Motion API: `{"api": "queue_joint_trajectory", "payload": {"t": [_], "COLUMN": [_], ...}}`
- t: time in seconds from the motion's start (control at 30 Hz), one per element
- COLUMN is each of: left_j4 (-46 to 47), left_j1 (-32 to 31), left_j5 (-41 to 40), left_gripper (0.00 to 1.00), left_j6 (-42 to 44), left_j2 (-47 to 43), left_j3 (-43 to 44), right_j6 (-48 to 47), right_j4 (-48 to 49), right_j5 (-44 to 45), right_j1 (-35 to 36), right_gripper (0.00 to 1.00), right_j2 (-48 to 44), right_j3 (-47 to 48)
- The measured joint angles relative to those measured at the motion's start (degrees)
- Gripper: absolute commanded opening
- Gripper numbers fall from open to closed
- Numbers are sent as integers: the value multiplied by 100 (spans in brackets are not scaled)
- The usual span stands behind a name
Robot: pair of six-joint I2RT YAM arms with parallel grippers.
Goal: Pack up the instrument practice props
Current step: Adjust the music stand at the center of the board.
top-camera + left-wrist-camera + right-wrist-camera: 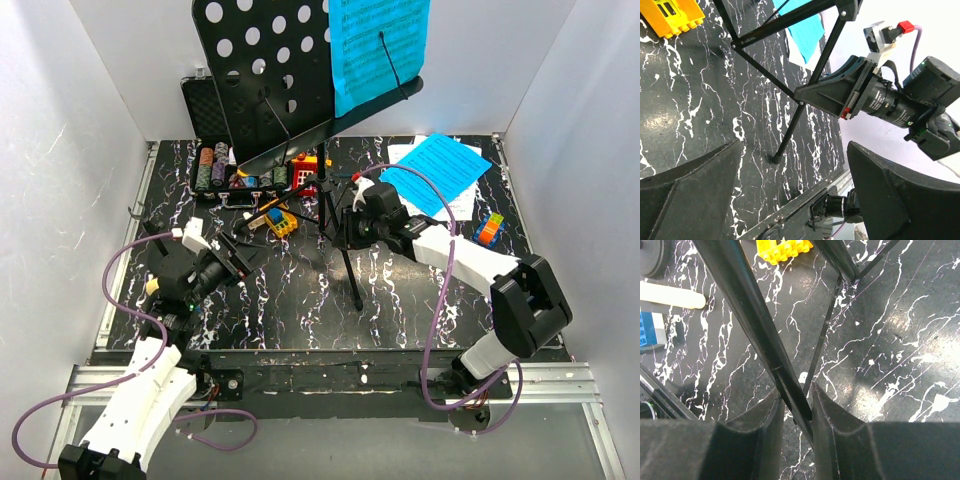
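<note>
Packing has barely begun. The black music stand (300, 112), with its hole-punched metal desk and tripod legs, is upright mid-way across the black white-veined counter (300, 310), legs spread. One blue sheet-music page (375, 50) is held on its desk and another blue page (437, 170) lies flat at the back right. The right claw (796, 401) is pinched narrow on the stand's black tube, low down. The left claw (795, 162) gapes wide and empty, well above the counter beside the stand's legs. The cream microphone (672, 295) lies loose on the counter. Folding and stowing are all left to do.
</note>
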Motion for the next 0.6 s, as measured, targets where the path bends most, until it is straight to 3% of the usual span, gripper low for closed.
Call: {"api": "queue_joint_trajectory", "payload": {"t": [0.1, 0.6], "left_j4": [90, 455], "left_j1": [0, -2], "left_j5": [7, -4], "left_gripper": [85, 82], "left_j6": [-50, -114], "left_j2": [-24, 376], "left_j3": [0, -7], "right_j6": [39, 798], "right_j4": [175, -164], "right_j5": [153, 1659], "right_j1": [48, 721], "right_gripper": [1, 1], "right_j2": [-90, -302], "right_j3": [-146, -160]}}
